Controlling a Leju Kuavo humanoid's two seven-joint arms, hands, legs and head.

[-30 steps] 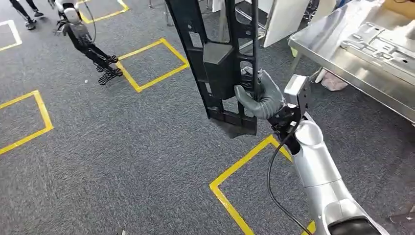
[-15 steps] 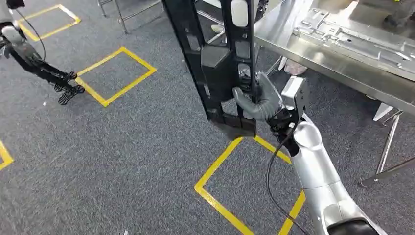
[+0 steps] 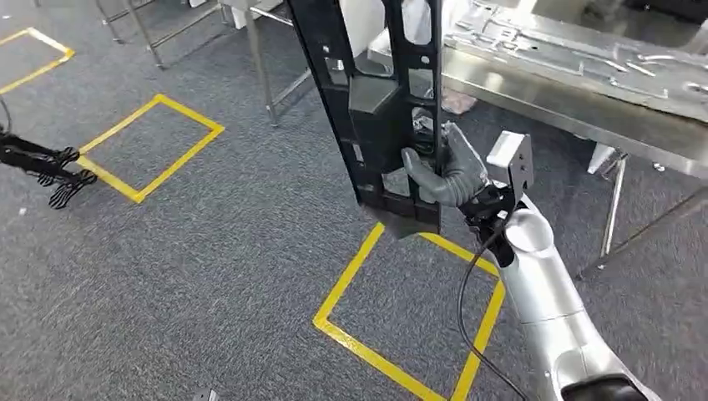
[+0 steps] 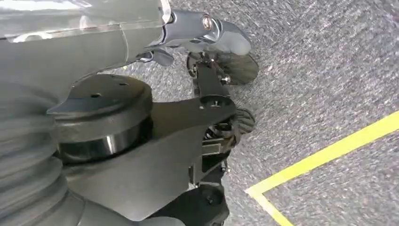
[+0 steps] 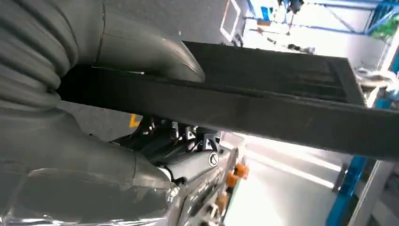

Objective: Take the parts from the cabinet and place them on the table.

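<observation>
**Black part carried upright beside the steel surface**

Above the grey carpet [image 3: 209,276], a long black plastic part [image 3: 376,117] is held upright and slightly tilted by the right hand [image 3: 447,171]. The grey thumb and darker fingers are wrapped around one edge of the part's lower half, so the hand is closed firmly on it; the same grip is seen from the right wrist view, where the thumb [image 5: 146,52] is pressed over a dark bar of the part [image 5: 282,110]. The part's top end is cut off by the upper edge of the head view, and its bottom end hangs clear of the floor, above a yellow taped square [image 3: 401,317].

Behind and to the right of the part, a steel surface [image 3: 576,100] on thin legs is seen, with flat metal panels [image 3: 534,42] laid on it. A second yellow taped square [image 3: 150,146] is marked on the carpet further left.

The left hand [image 4: 207,61] is seen from its wrist camera hanging over the carpet, its fingers curled loosely with nothing in them.
</observation>
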